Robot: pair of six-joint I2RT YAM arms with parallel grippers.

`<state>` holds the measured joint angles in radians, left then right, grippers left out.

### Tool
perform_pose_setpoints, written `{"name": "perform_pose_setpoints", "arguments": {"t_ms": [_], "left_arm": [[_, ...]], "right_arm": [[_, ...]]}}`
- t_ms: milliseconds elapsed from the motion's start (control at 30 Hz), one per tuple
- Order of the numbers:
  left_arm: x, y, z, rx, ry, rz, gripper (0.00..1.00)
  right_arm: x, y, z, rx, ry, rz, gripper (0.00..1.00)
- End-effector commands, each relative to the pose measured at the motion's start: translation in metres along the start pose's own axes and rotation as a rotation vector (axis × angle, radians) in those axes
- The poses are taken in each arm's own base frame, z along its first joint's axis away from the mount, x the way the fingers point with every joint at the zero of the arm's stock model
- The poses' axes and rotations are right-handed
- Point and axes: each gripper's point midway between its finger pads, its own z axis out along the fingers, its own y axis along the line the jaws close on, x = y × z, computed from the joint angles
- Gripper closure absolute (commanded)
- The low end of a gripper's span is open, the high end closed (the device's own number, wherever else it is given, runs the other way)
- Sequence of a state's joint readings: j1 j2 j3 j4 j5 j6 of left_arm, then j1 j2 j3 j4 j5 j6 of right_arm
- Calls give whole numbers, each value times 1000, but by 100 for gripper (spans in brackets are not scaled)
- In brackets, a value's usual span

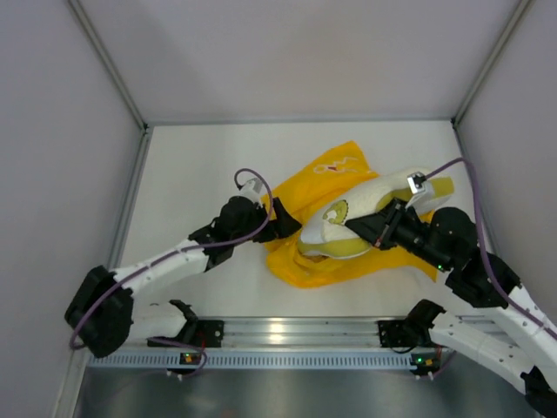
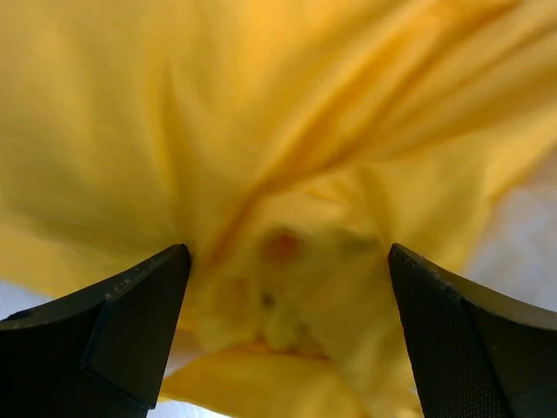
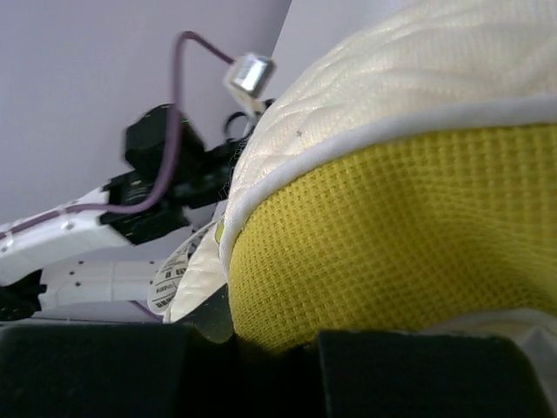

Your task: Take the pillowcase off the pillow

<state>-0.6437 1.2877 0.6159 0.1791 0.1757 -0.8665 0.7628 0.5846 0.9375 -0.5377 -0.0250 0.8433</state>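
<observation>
Overhead, the pillow (image 1: 352, 209) was held up above the counter (image 1: 196, 165), with the pillowcase (image 1: 300, 266) crumpled under it and to its left. Right hand (image 1: 364, 228) was clamped shut on the pillow's near edge. Only the right wrist view resolved its yellow mesh weave. The left wrist view showed the left hand (image 2: 287, 261) spread wide, gripping nothing, cloth just ahead.

Bright yellow thin fabric pillowcase (image 1: 300, 261) is showing a faint white outline drawing (image 1: 335, 165) near its far edge. In the left wrist view it is reading plain yellow-orange with one blurred reddish spot. Cream quilted rectangular pillow (image 1: 370, 196) is showing fine stitched texture, white piping, a yellow mesh side panel (image 3: 392, 252) and a small yellow emblem (image 1: 336, 212). Purple cables (image 1: 252, 174) are running along white-and-black arms (image 1: 165, 261). White table (image 1: 200, 174) is looking plain.
</observation>
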Motion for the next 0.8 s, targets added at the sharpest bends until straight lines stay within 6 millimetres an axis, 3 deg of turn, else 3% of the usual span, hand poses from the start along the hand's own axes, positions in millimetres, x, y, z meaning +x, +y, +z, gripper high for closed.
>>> {"name": "perform_pose_setpoints", "arguments": {"t_ms": [0,67,167,233,300,367,467,533,600,700,767], "left_arm": [[-37,-32,-55,-115,-191,192,1],[-63,-53,-94,-90,-307,226,1],[-63,-81,-123,31,-307,263,1],[-46,-102,-128,152,-221,285,1],[-29,-113,-130,221,-154,319,1],[-24,-106,-126,197,-149,322,1],[-34,-81,-117,64,-209,225,1],[-41,-77,-111,18,-228,191,1],[-49,-96,-112,54,-226,199,1],[-30,-139,-108,221,-94,294,1],[-12,-154,-112,267,-67,401,1]], "right_arm": [[-22,15,11,-75,-103,-56,100],[-17,3,13,-37,-101,-55,100],[-3,-8,20,-20,-63,-40,100],[2,-14,24,-9,-57,-16,100],[9,-22,30,3,-46,2,100],[16,-22,37,-5,-16,20,100],[10,-22,36,8,-33,10,100],[7,-31,30,55,-48,-4,100],[16,-37,28,76,-4,0,100],[30,-46,33,94,40,38,100],[29,-49,35,110,36,47,100]]}}
